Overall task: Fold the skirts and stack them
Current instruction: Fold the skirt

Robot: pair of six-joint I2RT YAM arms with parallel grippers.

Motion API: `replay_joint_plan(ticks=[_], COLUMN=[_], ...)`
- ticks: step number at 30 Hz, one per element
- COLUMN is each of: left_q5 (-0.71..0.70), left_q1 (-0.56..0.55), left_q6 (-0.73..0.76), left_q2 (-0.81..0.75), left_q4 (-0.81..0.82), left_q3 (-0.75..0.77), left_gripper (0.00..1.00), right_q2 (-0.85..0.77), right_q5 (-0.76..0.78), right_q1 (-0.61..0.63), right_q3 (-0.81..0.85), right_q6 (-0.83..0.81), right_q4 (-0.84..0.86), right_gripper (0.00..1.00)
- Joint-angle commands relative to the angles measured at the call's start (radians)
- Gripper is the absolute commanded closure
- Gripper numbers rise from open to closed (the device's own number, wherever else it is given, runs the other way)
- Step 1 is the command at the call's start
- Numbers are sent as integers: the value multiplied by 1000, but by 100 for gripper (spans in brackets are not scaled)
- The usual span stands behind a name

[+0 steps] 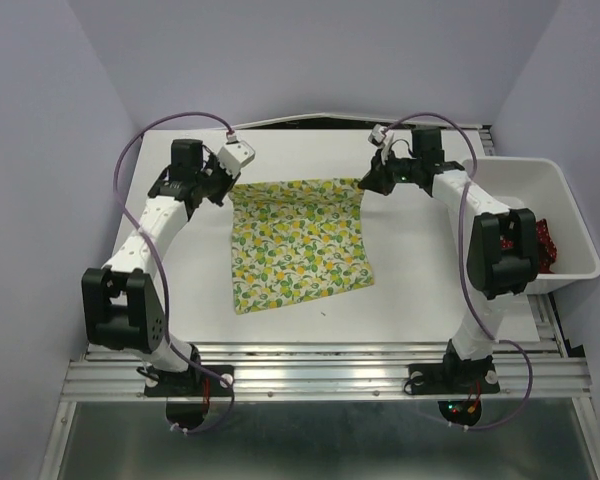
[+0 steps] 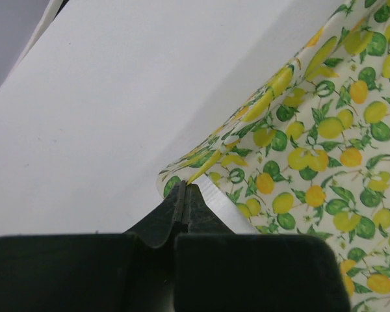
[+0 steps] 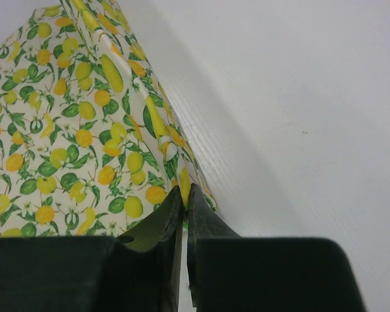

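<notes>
White table (image 1: 420,290) carries lemon skirt (image 1: 295,245) mid-frame. Left claw (image 1: 227,190) clenched on upper-left corner, right claw (image 1: 364,185) on upper-right. Cloth lies toward frame bottom from both. Red skirt (image 1: 547,243) in bin (image 1: 525,165), right edge.

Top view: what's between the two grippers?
The far edge of the lemon skirt spans the gap. The left gripper and right gripper are each shut on a corner. The top external view shows it, and both wrist views confirm.
</notes>
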Motion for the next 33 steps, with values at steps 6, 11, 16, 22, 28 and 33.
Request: replay_joint_plan(ticks=[6,11,16,22,28,33], left_q5=[17,6,6,24,32,24], left_q1=[-50,-60,-62,-62,-62,-62], left_q6=[91,123,123,117,136,160], left_q2=[-307,-396,-433,-390,-413,-438], left_q4=[-114,-159,-197,-222,-283,-363], left_q3=[-287,-398,-454,-432,-363,-306], left_gripper=[100,100,100,100,100,100], right_q2=[-141,-183,-224,-204,-241,-273], right_q5=[-47,-33,-36,-33,-43,-48], right_q1=[-7,-7,-7,-7,-7,-7], right_q3=[-143,-233,-279,-239,-201,-195], right_q6=[-293,-370,-352,-322,-342,-378], right_q4=[-203,-257,-261,-274,-332,-384], right_gripper=[99,99,99,99,99,99])
